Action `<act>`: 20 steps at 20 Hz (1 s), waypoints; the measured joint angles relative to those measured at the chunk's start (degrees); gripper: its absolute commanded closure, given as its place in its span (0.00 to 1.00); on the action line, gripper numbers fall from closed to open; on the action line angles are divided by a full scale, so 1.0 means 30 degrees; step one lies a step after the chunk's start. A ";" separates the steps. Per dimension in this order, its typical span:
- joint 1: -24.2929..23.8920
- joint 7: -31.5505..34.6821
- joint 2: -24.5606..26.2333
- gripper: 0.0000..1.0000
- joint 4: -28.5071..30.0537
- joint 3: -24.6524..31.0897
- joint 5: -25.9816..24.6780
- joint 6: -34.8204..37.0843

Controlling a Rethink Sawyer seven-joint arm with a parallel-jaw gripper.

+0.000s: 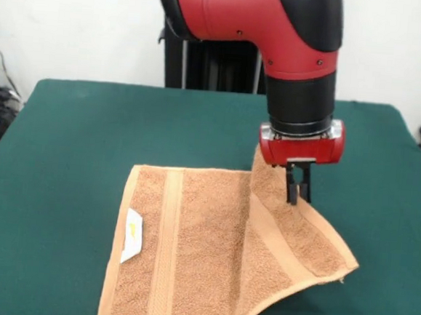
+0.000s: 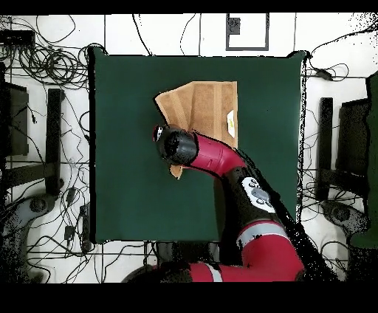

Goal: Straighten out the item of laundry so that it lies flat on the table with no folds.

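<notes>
The towel lies on the green table, one side folded over. It looks soft, light and floppy (it bends anywhere). The gripper pinches its raised edge, fingers closed; that edge seems the best hold.

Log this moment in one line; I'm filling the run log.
gripper: shut on towel | towel: one side folded over, not flat | table: towel toward camera edge | tag: visible
</notes>
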 measured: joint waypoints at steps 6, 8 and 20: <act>0.0327 0.0004 0.0002 1.00 0.0008 -0.0097 0.0675 -0.0023; 0.0411 0.0004 0.0004 1.00 0.0014 -0.0212 0.0917 -0.0102; 0.2225 0.0380 0.0016 1.00 0.0017 -0.1872 0.2443 -0.0633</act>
